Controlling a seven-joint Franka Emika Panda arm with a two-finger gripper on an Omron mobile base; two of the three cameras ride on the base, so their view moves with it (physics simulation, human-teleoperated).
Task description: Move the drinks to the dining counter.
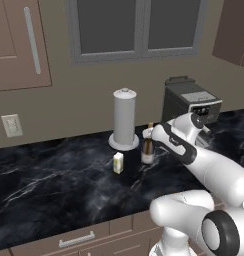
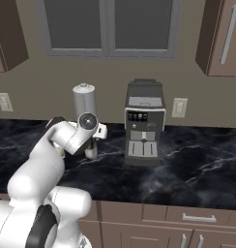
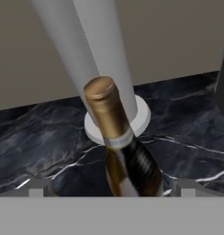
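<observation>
Wide-spread fingers (image 3: 109, 186) flanking wine bottle (image 3: 125, 156) — paper-towel cylinder (image 3: 93, 55) just behind, carton (image 1: 118, 163) nearby.

Pretty clearly a home kitchen, rendered rather than real. You've got a black marble desk (image 1: 54, 175) with white veins running along the wall, drawers with metal handles (image 2: 197, 219) under it, and brown wall cabinets (image 1: 16, 45) up top. A coffee machine (image 2: 144, 123) sits on the desk beside a paper-towel holder (image 1: 124, 120), and there's a grey-framed window (image 2: 108, 26) above (plus wall outlets (image 1: 12, 125), very kitchen). A wine bottle (image 3: 123, 151) and small carton (image 1: 118, 163) stand there too.
</observation>
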